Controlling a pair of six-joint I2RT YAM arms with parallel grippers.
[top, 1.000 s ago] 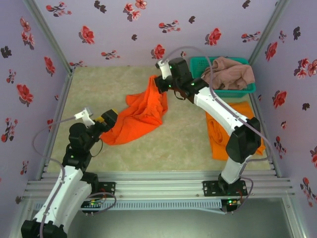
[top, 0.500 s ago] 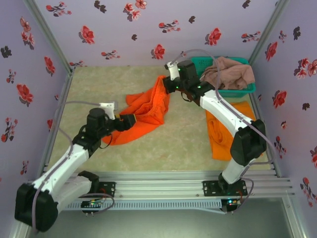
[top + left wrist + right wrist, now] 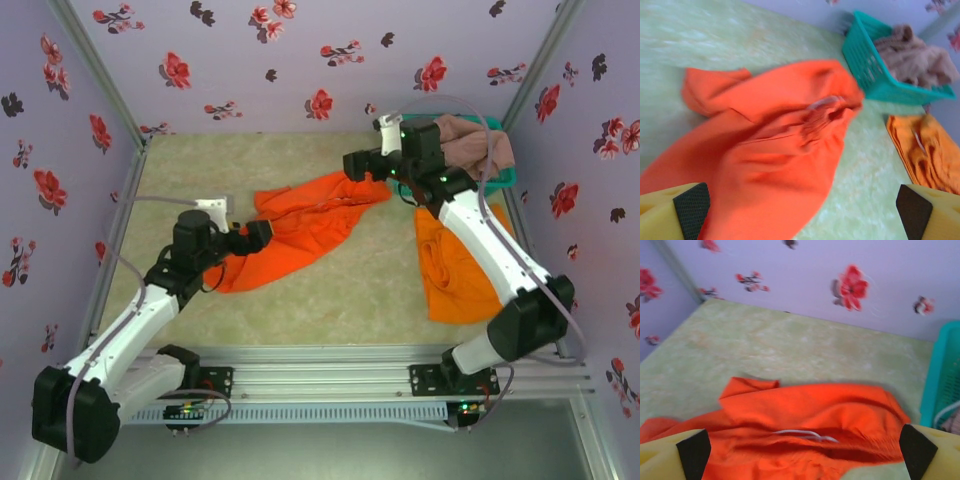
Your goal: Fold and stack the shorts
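Orange shorts [image 3: 300, 232] lie apart from left wall [image 3: 60, 150].

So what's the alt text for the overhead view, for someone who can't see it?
A crumpled pair of bright orange shorts lies between the left arm and right arm, each reaching to one end. A second orange pair lies flat on the right, and a pink-beige pair sits in a teal basket behind it.

No writing, label, brand or number is legible on anything here.
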